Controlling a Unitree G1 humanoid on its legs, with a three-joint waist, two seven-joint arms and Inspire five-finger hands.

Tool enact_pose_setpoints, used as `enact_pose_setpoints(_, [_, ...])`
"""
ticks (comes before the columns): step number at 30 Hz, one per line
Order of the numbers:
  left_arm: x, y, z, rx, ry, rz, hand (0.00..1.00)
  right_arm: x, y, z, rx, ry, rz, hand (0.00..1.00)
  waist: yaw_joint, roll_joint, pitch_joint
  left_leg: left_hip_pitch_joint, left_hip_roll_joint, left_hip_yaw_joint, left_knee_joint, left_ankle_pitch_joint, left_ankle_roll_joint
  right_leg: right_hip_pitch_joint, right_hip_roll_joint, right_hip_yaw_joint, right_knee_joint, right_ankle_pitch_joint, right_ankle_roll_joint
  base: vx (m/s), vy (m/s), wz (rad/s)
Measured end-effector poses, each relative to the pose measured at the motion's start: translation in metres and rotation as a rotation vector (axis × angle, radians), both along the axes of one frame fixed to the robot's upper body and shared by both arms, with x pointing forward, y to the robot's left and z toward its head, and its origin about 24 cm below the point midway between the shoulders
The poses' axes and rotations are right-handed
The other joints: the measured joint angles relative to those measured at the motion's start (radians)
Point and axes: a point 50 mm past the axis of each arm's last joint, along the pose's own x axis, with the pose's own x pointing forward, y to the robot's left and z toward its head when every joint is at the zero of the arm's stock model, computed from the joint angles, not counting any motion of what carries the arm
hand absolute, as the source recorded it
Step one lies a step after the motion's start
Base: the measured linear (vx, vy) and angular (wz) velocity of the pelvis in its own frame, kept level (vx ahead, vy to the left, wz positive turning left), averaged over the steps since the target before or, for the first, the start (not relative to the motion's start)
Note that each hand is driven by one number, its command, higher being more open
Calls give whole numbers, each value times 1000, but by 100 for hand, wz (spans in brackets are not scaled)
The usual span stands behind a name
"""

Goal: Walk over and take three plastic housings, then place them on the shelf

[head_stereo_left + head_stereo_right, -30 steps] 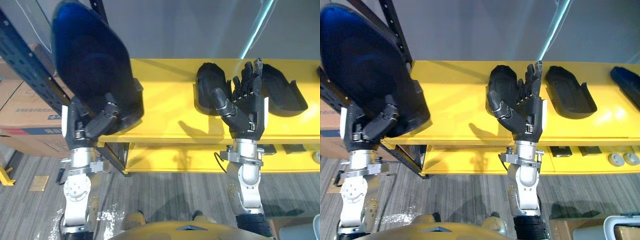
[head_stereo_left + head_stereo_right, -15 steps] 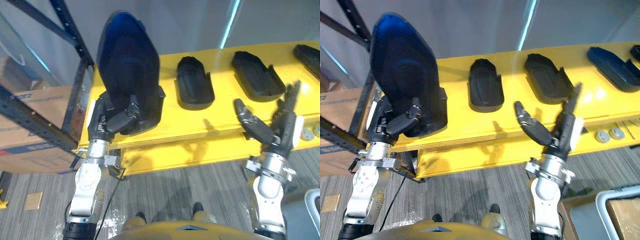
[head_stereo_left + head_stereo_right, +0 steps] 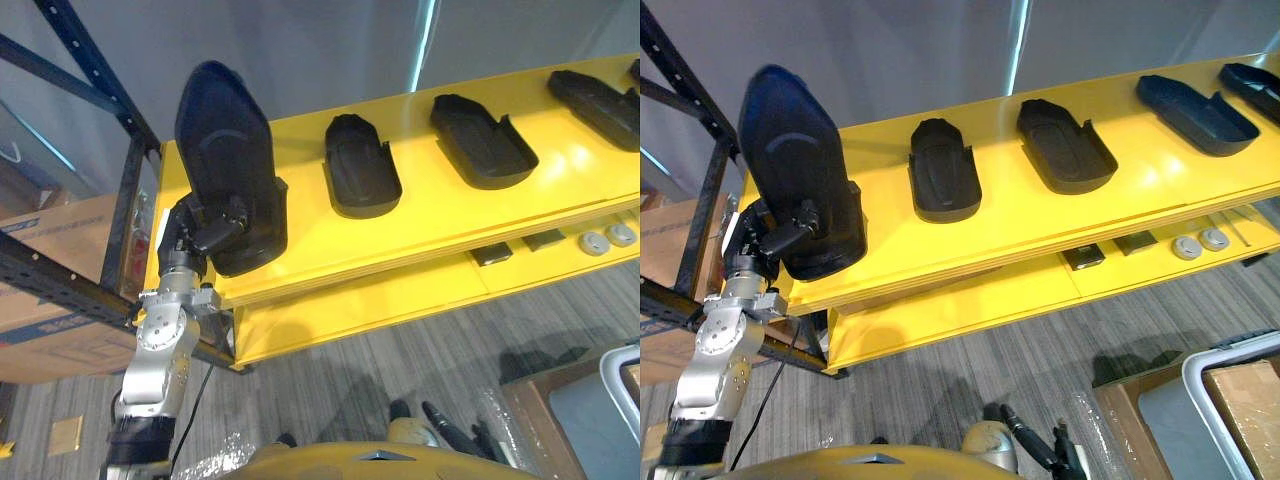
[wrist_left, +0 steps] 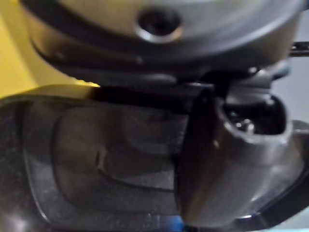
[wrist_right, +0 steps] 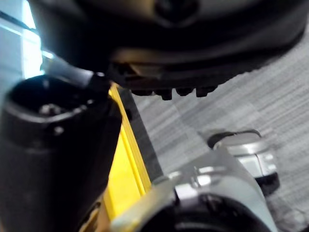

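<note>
The left arm reaches up from the lower left, forearm nearly upright. The left robot hand (image 3: 208, 224) is closed round the lower end of a housing (image 3: 224, 140), thumb pressed on its inner face. The housing stands on end, leaning slightly left, over the near-left corner of the counter (image 3: 430, 215). The right robot hand (image 5: 55, 159) hangs low beside the counter's yellow edge, above the floor (image 3: 330, 350). It sits close to its own camera and is open.

Half a second ago the right robot hand was raised and spread in front of the counter's near edge; now it is down. The left grip looks unchanged. The whole view has swung, so more of the counter's right end shows.

The housings are matte black plastic shells, long and shoe-shaped, rounded at one end, with a raised rim round a hollow. The left wrist view shows a fine grainy texture inside the held one. Four more lie flat, hollow side up, in a row well apart: second housing (image 3: 362, 180), third housing (image 3: 482, 142), fourth housing (image 3: 596, 96), fifth housing. The counter is glossy yellow with a lower tier. A dark blue perforated rack (image 3: 92, 62) stands at the left, with a cardboard box (image 3: 45, 275) behind it.
</note>
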Motion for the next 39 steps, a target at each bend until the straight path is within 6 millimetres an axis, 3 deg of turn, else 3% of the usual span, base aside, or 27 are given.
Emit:
enact_pose_setpoints(3, [21,8,16,-10,-12,-56,0,21,-6,-7,25,-7,-21,100,14,-6,37,-23,0,-29,16,15,1,-5,3,-5,6,4,-4,-56,-31,23])
enact_pose_setpoints(12, [45,15,41,-94,-54,-126,0,60,-24,-2,63,-100,-44,100,49,-5,116,-67,1,-73,52,16,3,-38,-5,-28,67,-9,-9,-15,-6,12])
enact_pose_setpoints(17, [50,26,38,-119,10,-170,0,63,-23,-2,70,-99,-40,100,51,-2,130,-67,1,-82,50,18,1,-47,-10,-38,103,-34,-9,-25,-6,7])
enact_pose_setpoints(22, [63,36,33,-112,89,-178,0,63,-19,-4,80,-83,-25,100,52,-15,142,-67,2,-80,49,20,0,-57,-13,-38,123,-45,-10,0,0,0])
enact_pose_setpoints(28, [78,45,47,-71,120,-216,0,61,-16,-7,97,-50,-12,100,50,-22,147,-63,2,-63,47,20,0,-56,-14,-32,123,-44,-9,-9,4,-2])
enact_pose_setpoints(29, [79,46,47,-67,126,-214,100,61,-15,-7,97,-49,-12,100,50,-22,147,-63,3,-60,46,20,0,-56,-14,-31,123,-44,-9,-21,11,-3])
enact_pose_setpoints(39, [93,52,59,133,203,-191,100,60,-15,-5,95,-62,-12,100,42,-31,152,-42,28,35,50,8,-10,-39,-15,-23,117,-40,-5,-8,6,-3])
